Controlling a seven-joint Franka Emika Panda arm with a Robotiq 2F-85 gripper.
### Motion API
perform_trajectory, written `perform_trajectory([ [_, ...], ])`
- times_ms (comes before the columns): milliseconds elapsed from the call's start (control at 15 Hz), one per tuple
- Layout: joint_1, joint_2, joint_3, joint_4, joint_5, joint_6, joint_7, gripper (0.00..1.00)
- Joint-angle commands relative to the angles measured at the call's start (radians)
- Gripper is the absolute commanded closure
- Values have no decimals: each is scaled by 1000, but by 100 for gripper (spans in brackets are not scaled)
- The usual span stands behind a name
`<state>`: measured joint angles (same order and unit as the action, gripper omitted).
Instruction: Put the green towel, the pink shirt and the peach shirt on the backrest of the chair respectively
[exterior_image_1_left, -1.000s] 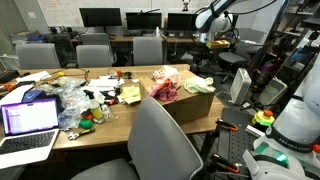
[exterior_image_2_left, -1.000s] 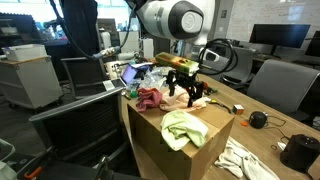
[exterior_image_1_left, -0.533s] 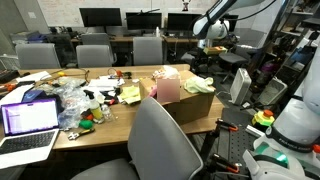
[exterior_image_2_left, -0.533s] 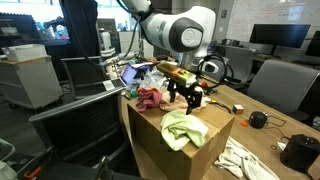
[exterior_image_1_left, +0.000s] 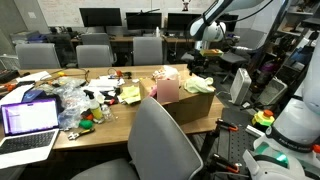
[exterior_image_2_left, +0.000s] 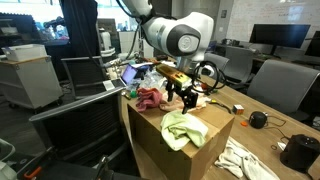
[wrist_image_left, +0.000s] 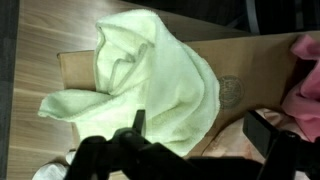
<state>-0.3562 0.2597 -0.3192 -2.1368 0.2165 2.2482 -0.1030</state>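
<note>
Wrist view: the green towel lies crumpled on the cardboard box. The gripper hangs over the towel's right part, fingers spread and empty. The pink shirt lies at the right edge.

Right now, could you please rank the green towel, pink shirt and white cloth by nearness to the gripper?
In an exterior view, from the gripper:
1. Green towel, directly below, on the box.
2. Pink shirt, box's other end.
3. White cloth, lower, beside the box.
</note>
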Motion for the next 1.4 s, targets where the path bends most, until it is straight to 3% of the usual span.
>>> perform_trajectory([
  [0,-27,82,25,70,37,-4,-24,0],
  [800,-89,277,59,173,30,-26,-7,0],
  [1333,-109,250,58,137,11,-31,-9,0],
])
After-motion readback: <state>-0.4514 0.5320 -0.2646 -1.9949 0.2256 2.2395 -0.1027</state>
